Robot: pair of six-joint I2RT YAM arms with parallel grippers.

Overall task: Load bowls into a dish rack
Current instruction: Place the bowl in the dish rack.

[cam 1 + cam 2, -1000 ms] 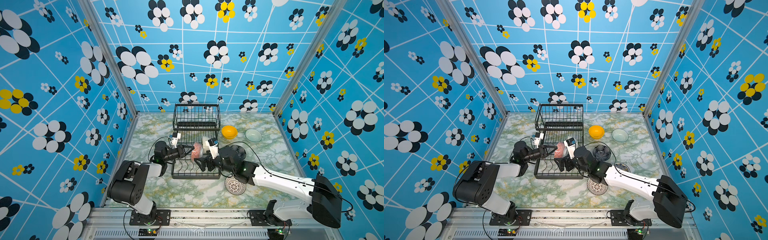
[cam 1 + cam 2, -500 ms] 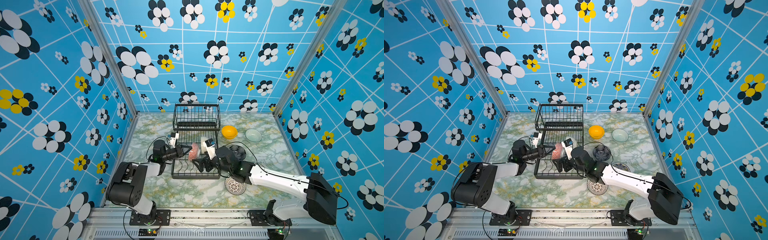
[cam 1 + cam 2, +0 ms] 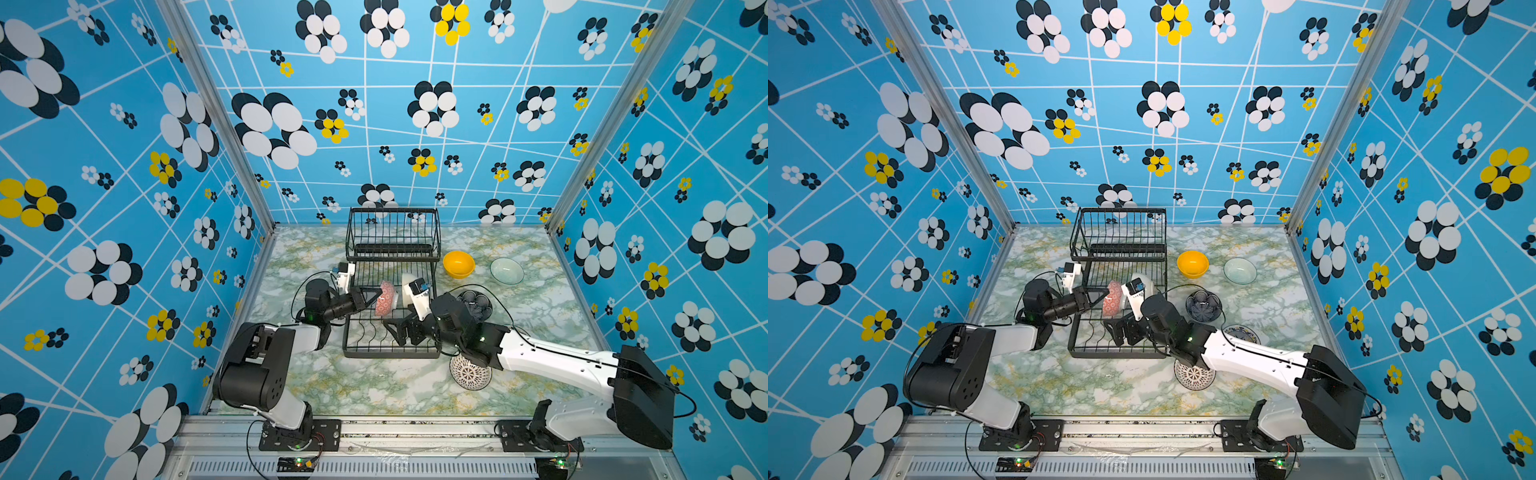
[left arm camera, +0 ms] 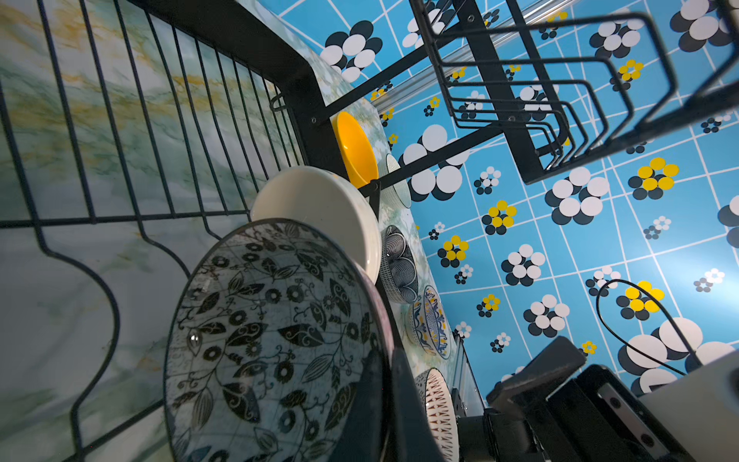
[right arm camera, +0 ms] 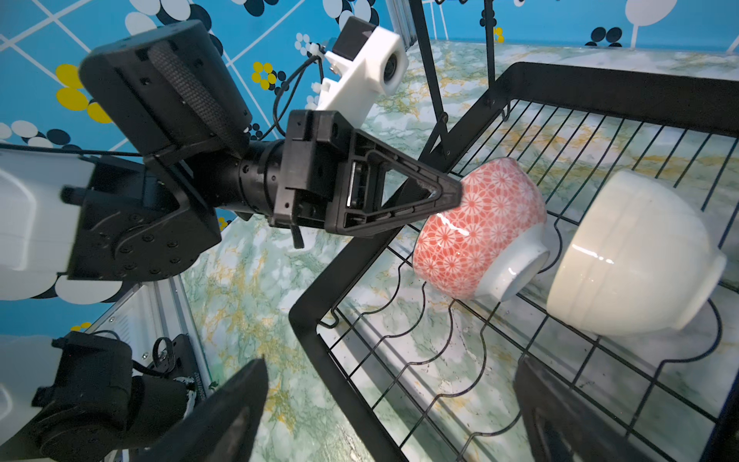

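Left gripper [image 5: 448,196], fingers pinching the rim of the pink-red patterned ceramic bowl [image 5: 476,228], holds it tilted on its side among the wavy dividers of the black wire dish rack [image 3: 392,353], just beside the cream-white ceramic bowl [image 5: 636,256] lying there. Right gripper [image 3: 401,330], jaws spread and empty, has drifted slightly across the lower tray over the last second; the pink-red bowl has edged toward the left arm. Placement appears nearly settled; release remains, and other bowls, including the plain yellow bowl [image 3: 458,264], wait on the marbled tabletop [image 3: 374,390].
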